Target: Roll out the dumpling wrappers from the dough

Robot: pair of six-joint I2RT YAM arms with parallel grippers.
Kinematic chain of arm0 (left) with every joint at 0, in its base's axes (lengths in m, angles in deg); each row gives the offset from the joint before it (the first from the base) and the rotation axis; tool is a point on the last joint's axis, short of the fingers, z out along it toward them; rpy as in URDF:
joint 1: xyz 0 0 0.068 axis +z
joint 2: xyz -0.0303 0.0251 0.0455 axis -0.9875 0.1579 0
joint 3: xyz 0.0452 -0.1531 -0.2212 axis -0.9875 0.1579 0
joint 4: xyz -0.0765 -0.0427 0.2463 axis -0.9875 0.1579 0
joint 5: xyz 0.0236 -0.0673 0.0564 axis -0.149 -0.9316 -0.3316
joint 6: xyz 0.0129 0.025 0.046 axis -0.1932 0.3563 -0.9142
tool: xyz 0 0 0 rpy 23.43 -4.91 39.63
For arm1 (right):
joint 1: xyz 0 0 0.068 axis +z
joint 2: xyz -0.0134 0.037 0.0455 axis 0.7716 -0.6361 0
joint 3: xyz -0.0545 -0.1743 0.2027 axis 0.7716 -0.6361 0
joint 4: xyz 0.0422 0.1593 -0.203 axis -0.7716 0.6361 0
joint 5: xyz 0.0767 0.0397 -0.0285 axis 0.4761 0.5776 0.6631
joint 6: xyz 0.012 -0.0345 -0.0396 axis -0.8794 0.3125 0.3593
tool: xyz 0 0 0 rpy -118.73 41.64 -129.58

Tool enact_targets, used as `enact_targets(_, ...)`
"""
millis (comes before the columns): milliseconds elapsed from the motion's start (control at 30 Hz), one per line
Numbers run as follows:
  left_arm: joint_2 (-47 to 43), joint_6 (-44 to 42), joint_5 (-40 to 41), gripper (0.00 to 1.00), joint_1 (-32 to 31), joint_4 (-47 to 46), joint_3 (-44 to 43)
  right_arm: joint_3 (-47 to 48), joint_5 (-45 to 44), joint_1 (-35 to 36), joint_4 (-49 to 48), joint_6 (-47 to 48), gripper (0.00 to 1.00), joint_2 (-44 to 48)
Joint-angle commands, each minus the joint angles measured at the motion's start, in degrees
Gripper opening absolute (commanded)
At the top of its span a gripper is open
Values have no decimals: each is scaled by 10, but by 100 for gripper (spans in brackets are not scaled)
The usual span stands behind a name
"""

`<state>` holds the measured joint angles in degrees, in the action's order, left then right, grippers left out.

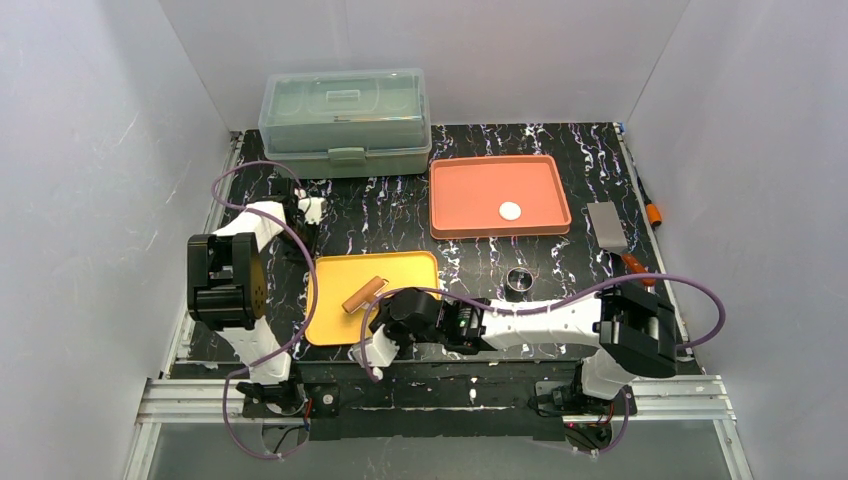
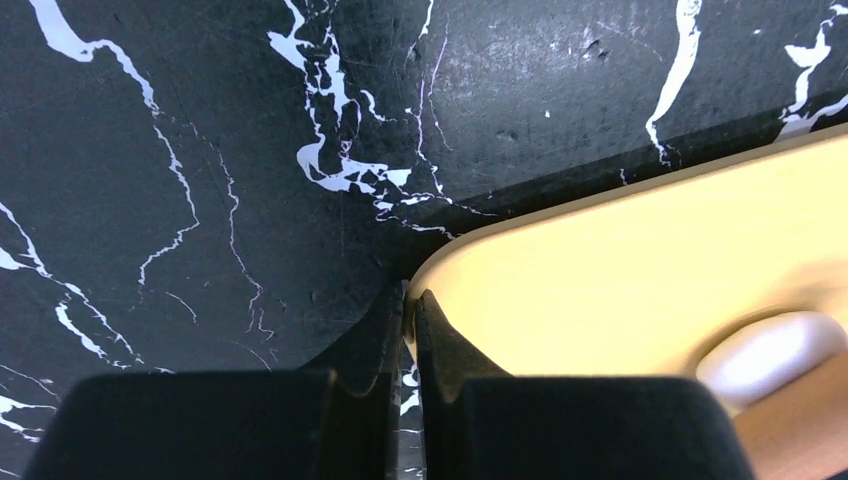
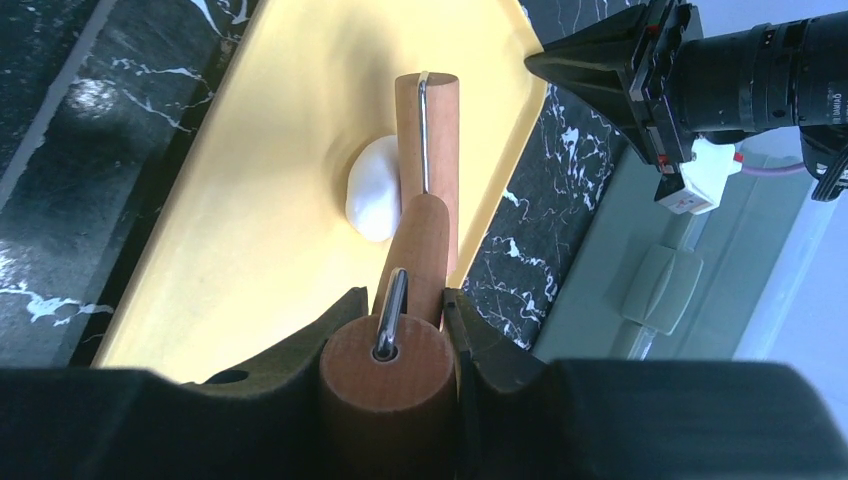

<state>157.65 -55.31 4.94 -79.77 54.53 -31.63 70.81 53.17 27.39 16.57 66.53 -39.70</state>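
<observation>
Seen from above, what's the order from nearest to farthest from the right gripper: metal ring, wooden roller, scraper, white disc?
1. The roller, held by the right gripper over the yellow tray.
2. The ring, to its right.
3. The white disc, farther back in the orange tray.
4. The scraper, at the far right.

The dough (image 3: 372, 190) lies on the near tray (image 3: 270, 180) against the roller (image 3: 440, 140).

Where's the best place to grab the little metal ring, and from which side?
Come straight down from above and pinch the metal ring across its rim. It seems to lie flat with the opening up and stands apart from the orange tray, so its low wall probably offers little from the side.
</observation>
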Motion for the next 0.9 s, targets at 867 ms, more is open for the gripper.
enact_targets(867, -47, 73, 7, 0, -12, -76, 91, -10, -123, 30, 171, -26, 1, 4)
